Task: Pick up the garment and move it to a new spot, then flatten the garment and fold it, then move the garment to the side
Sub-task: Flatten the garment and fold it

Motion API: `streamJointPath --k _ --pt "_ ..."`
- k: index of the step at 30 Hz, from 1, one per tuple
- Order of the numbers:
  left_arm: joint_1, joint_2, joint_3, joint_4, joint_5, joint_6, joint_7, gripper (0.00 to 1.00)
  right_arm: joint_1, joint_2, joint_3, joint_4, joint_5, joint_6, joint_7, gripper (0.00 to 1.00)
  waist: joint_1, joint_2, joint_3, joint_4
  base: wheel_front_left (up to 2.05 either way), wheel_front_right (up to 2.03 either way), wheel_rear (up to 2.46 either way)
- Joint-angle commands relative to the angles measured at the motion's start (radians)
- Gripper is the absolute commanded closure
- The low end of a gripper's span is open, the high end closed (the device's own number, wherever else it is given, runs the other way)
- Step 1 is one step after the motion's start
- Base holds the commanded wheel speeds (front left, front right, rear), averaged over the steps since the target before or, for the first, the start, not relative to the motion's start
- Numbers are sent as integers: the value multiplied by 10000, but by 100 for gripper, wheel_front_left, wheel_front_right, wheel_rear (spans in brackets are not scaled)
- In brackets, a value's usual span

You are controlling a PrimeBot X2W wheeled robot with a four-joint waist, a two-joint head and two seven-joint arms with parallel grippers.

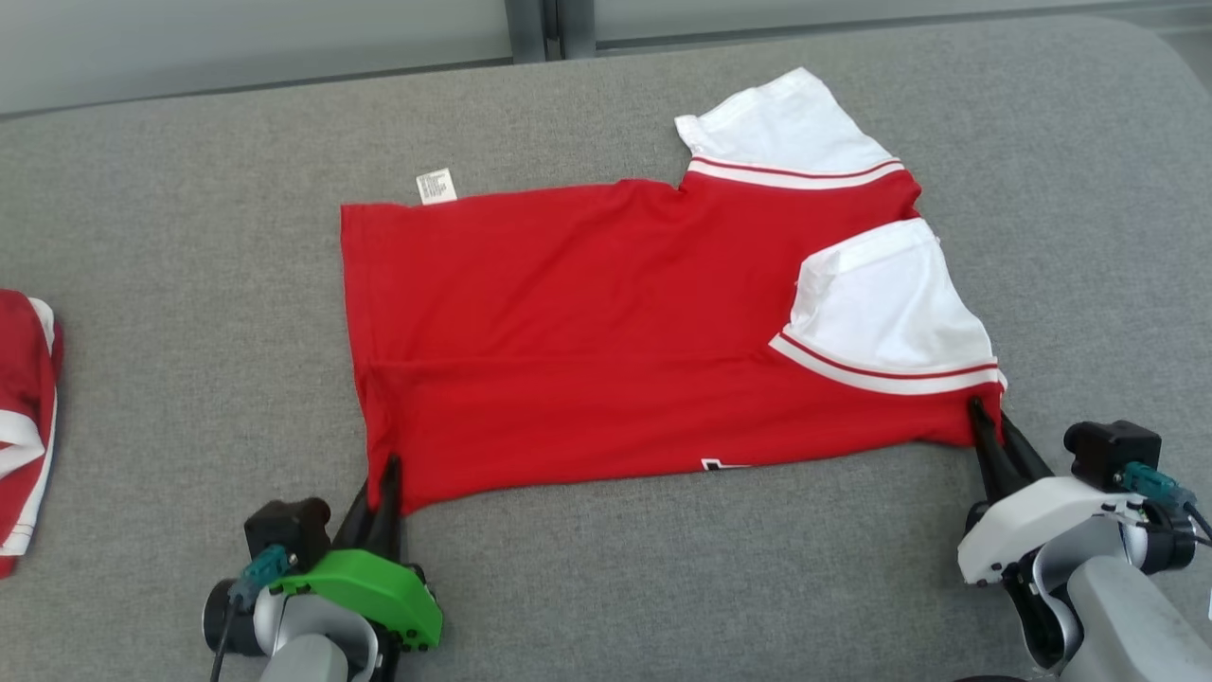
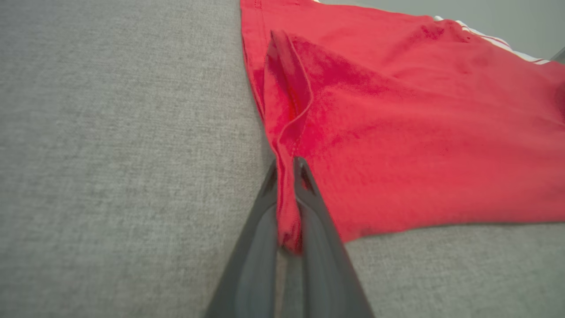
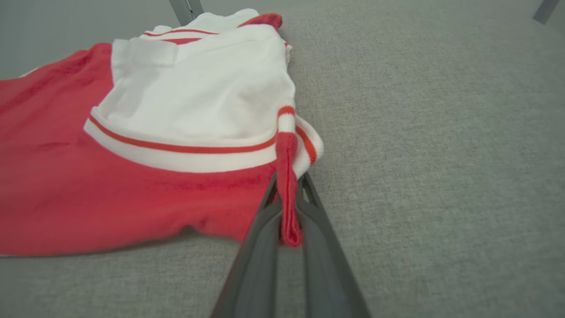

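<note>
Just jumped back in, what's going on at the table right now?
The red shirt lies spread on the grey surface, white sleeves toward the robot's right. The left tool is shut on its near hem corner, and the right tool is shut on the near edge by the sleeve. Another red-and-white garment sits far left.

Garment [image 1: 587, 350] on surface [image 1: 189, 208], another garment [image 1: 21, 417] left

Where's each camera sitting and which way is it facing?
Head view: on the robot's head, looking forward and down at the red shirt on the grey surface; left gripper lower left, right gripper lower right.
Left wrist view: on the left wrist, looking along its fingers at the pinched hem corner.
Right wrist view: on the right wrist, along its fingers toward the white sleeve.
Shared: all show the red shirt.
</note>
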Motion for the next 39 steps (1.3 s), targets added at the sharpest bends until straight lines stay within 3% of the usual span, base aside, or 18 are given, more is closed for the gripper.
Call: streamJointPath --k 1,11,25,26,27,28,35,39 --pt "399 33 44 147 -50 7 42 100 195 3 -21 64 11 -18 0 100 0 0 -467 34 0 0 0" --pt "1555 62 600 529 515 -42 33 100 1307 167 60 192 262 -20 0 100 0 0 -2135 187 0 0 0" --pt "2678 67 1331 831 905 -129 30 100 3155 -10 831 -338 704 -20 -1 100 0 0 -2751 535 0 0 0" --pt "2691 67 1385 737 942 -124 30 88 3204 -3 759 -298 760 -22 0 100 0 0 -2743 564 0 0 0" --pt "2718 71 1448 608 929 -125 28 53 3220 -6 677 -294 765 -22 -1 69 0 0 -2717 588 0 0 0" --pt "2739 73 1483 480 866 -127 27 0 3204 -12 588 -322 758 -23 -1 0 0 0 -2673 608 0 0 0" --pt "2266 41 1534 -1044 993 -157 24 0 2542 -109 -485 -930 124 -17 0 0 0 0 -2078 714 0 0 0" --pt "1662 41 1540 -1148 1179 -167 24 0 1951 -59 -708 -1098 -196 -17 0 0 0 0 -1779 738 0 0 0"
